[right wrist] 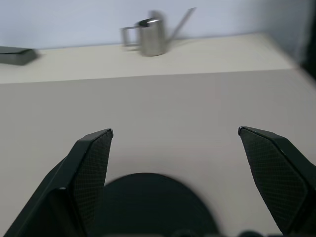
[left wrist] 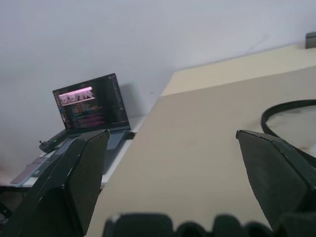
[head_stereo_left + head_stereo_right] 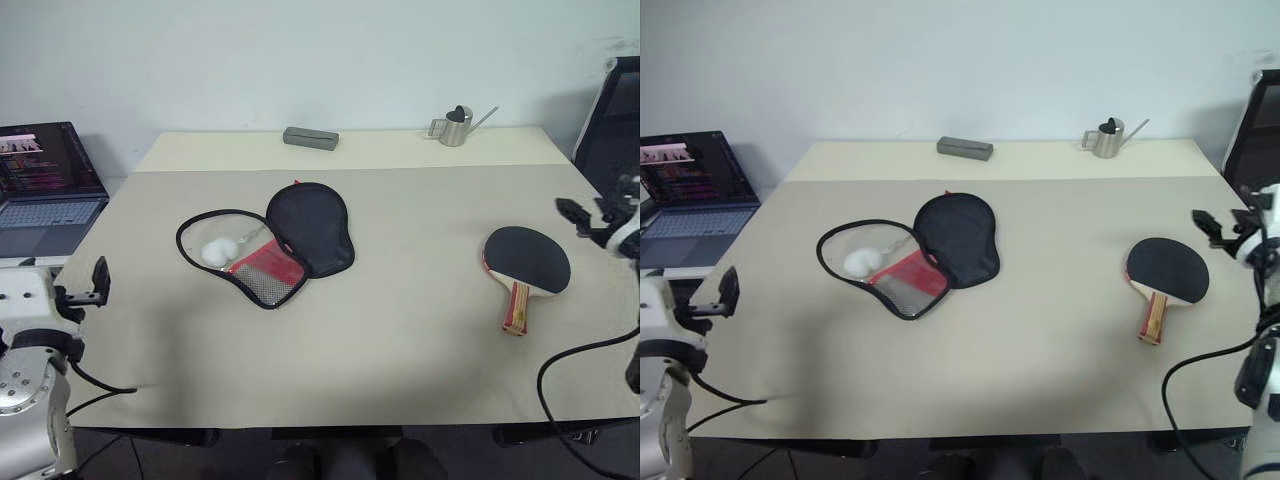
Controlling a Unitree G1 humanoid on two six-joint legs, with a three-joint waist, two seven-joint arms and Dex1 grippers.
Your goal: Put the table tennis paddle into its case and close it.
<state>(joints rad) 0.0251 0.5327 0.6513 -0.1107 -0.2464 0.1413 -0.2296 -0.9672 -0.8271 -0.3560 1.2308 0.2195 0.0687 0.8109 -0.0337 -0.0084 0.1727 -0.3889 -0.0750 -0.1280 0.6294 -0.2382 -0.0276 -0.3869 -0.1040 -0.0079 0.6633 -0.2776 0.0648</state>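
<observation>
- The paddle (image 3: 527,262) lies flat at the worktop's (image 3: 400,330) right side, handle toward the near edge.
- The case (image 3: 268,243) lies unzipped mid-worktop, flap folded back.
- Left end effector (image 3: 88,284) gapes wide, empty, at the left edge.
- Right end effector (image 3: 583,217) gapes wide, empty, just beside the paddle.

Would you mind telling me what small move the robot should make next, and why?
Probably lower the open right gripper onto the table tennis paddle to grasp it. The paddle lies free on the table just below that gripper, well apart from the case, which already lies unzipped, and both grippers are empty.
</observation>
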